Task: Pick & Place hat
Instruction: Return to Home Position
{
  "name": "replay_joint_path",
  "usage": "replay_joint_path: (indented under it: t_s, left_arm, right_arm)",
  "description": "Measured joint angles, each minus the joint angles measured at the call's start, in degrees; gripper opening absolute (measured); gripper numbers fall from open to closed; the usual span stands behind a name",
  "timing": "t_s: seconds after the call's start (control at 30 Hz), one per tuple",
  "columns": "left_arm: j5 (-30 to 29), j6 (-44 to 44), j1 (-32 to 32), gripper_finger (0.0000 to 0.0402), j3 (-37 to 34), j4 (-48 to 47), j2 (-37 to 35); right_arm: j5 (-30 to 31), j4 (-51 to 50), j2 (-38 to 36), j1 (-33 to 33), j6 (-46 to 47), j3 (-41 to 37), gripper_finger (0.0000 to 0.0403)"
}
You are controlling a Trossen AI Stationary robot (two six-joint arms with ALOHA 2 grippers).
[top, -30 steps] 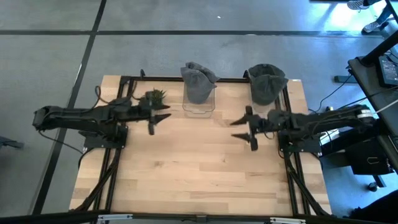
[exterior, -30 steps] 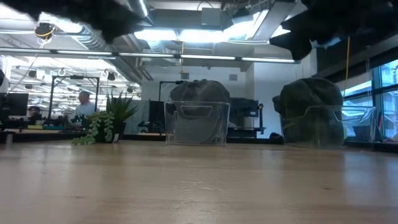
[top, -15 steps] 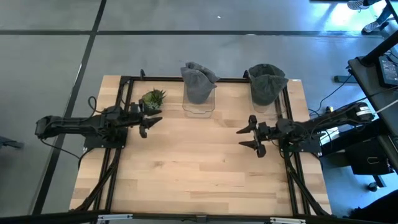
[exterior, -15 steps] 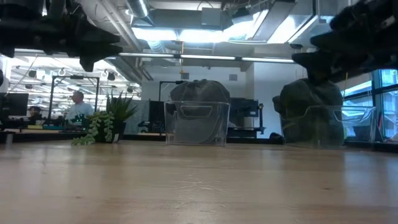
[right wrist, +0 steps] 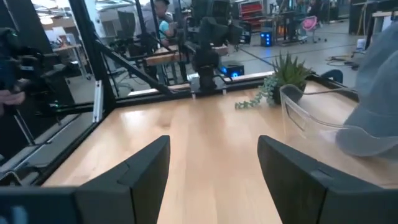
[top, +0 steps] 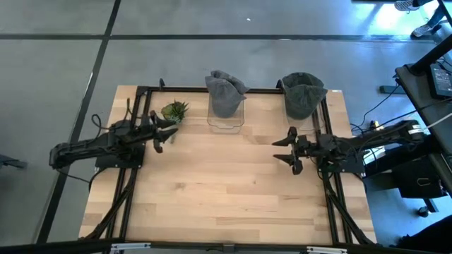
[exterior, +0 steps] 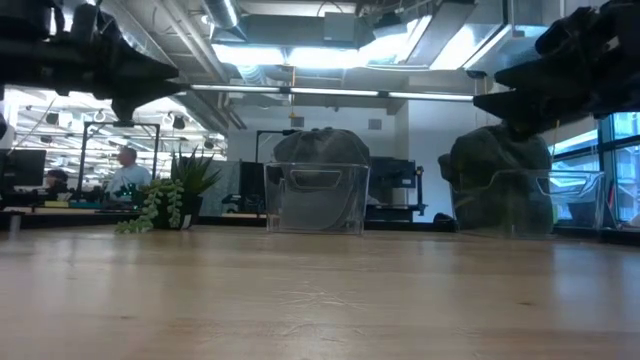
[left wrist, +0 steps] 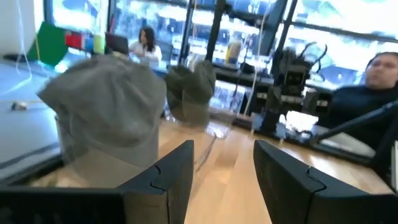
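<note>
**Both arms above the table, caps lie in the bins**

In the low view both arms are cut off by the upper edge, so only dark parts of them show above the wooden table (top: 212, 197). How many caps lie in the right bin is hard to tell, because its wall and the top cap cover the inside.

The left gripper (top: 161, 132) hangs to the left of the left transparent bin (top: 226, 118) and a little nearer to the table front. Its arm is stretched flat toward the bin, its fingers (left wrist: 168, 177) stand apart, and it holds nothing. The right gripper (top: 286, 149) hangs to the right of this bin, also nearer to the front. It points toward the table middle with its jaws spread wide and empty.

The gray cap (top: 224, 88) sits in the left bin and rises above its rim. A small plant (top: 174, 111) stands just left of this bin. To its right, well apart, the right transparent bin (top: 304, 121) holds the green cap (top: 304, 90).

Far behind the bin, a person (exterior: 125, 170) shows in the room.
</note>
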Motion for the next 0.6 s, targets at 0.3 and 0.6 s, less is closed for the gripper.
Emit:
replay_joint_path:
  t_s: [0.3,0.6]
  left_arm:
    - [0.4,0.4,1.4,0.0162,-1.3,-1.5,-3.3]
    - [2.0,-0.5,1.4,0.0162,-3.6,2.0,-3.4]
  right_arm:
    - [1.5,-11.1,-14.3,0.0,-1.6,0.0,0.0243]
    - [4.3,-23.3,-24.3,0.0,-1.0,0.0,0.0243]
